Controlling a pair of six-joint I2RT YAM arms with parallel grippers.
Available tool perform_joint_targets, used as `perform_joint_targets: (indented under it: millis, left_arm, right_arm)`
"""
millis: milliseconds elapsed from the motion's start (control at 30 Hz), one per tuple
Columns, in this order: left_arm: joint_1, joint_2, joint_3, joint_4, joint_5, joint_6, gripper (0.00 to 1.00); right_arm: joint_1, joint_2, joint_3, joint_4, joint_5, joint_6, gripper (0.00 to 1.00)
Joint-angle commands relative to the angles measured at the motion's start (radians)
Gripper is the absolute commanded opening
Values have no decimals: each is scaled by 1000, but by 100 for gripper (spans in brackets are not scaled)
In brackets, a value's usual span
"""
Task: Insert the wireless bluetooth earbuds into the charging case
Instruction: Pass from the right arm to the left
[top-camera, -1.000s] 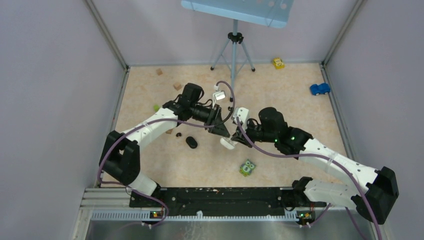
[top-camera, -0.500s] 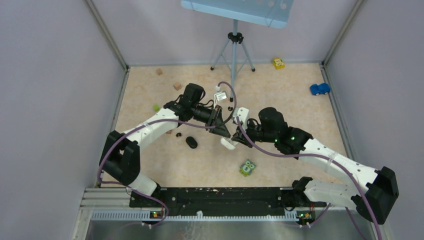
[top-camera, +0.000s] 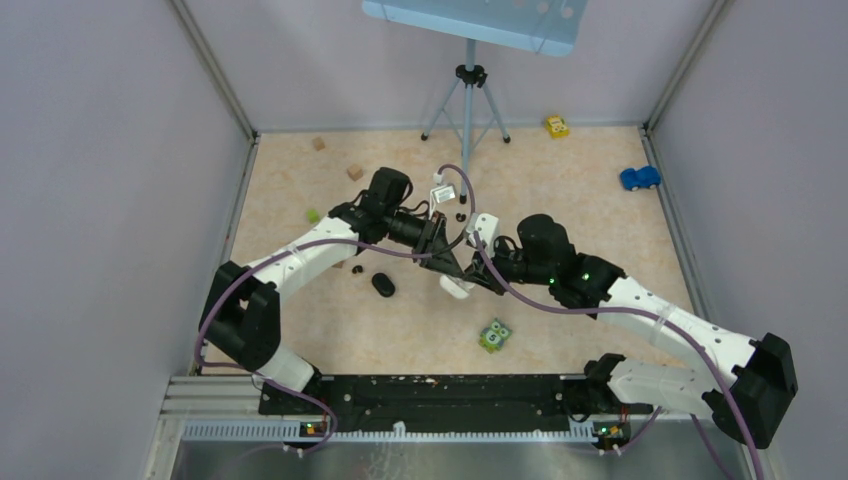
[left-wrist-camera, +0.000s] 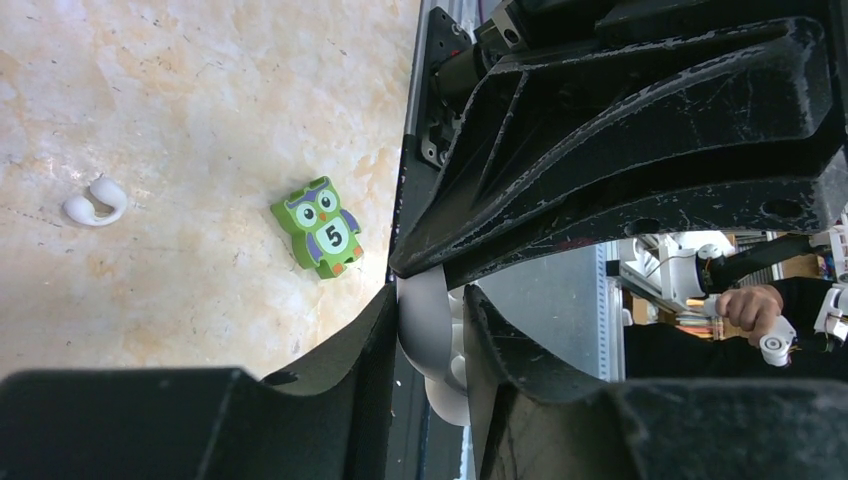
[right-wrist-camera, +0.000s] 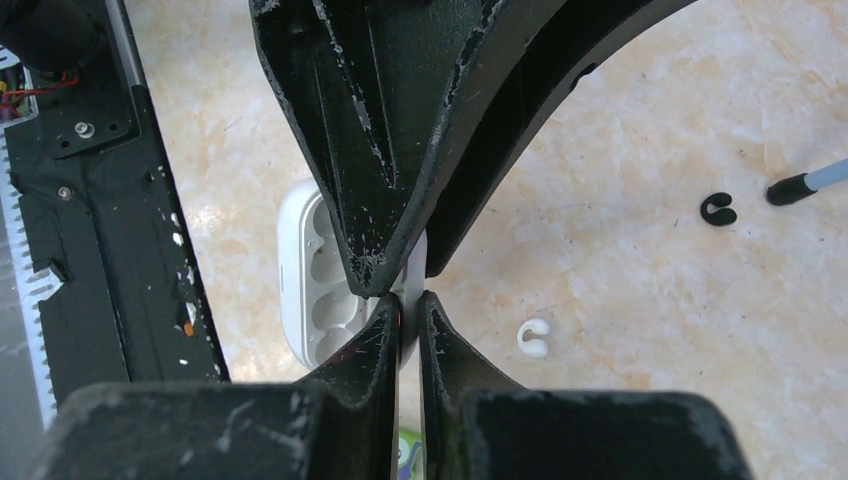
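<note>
Lilac walls box in a beige marbled surface, with a tripod standing at its far side. Judging by what lies where, the task has barely started. The white charging case is held up, open, above the middle of the surface and its moulded wells look empty. A white earbud lies loose on the surface just right of the case. A black earbud rests farther off, near a tripod foot. A black charging case lies to the left, apparently closed. All the inserting seems left to do, and neither pincer carries a bud.

Both arms reach inward and meet over the white case. The right pincer comes in from the right, its jaws nearly together and clamped on a thin white edge of the case. The left pincer slants down from the far left. Its jaws are partly closed with the case's white body filling the gap between them, so it appears to grip too.
</note>
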Motion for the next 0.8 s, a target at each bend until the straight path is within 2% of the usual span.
perform_joint_targets:
  millis: [0, 100, 167, 367, 500, 567, 633, 767]
  left_arm:
    - [-3, -1, 27, 26, 20, 13, 34]
    - [-3, -1, 26, 26, 21, 12, 28]
    - [-3, -1, 27, 27, 23, 12, 19]
    - [-3, -1, 27, 30, 14, 9, 2]
    - [-3, -1, 28, 31, 14, 8, 0]
    - [-4, -1, 25, 33, 13, 8, 0]
    - [-4, -1, 23, 33, 8, 9, 0]
    - [-4, 0, 23, 30, 0, 12, 0]
  right_arm:
    - [10, -22, 30, 46, 1, 11, 0]
    - [9, -17, 36, 38, 6, 16, 0]
    - [10, -18, 35, 39, 8, 16, 0]
    - [10, -18, 32, 41, 10, 17, 0]
    - [10, -17, 33, 42, 17, 20, 0]
    - [10, -18, 33, 44, 29, 26, 13]
    - [10, -19, 35, 42, 57, 36, 42]
    - [10, -23, 49, 19, 123, 40, 78]
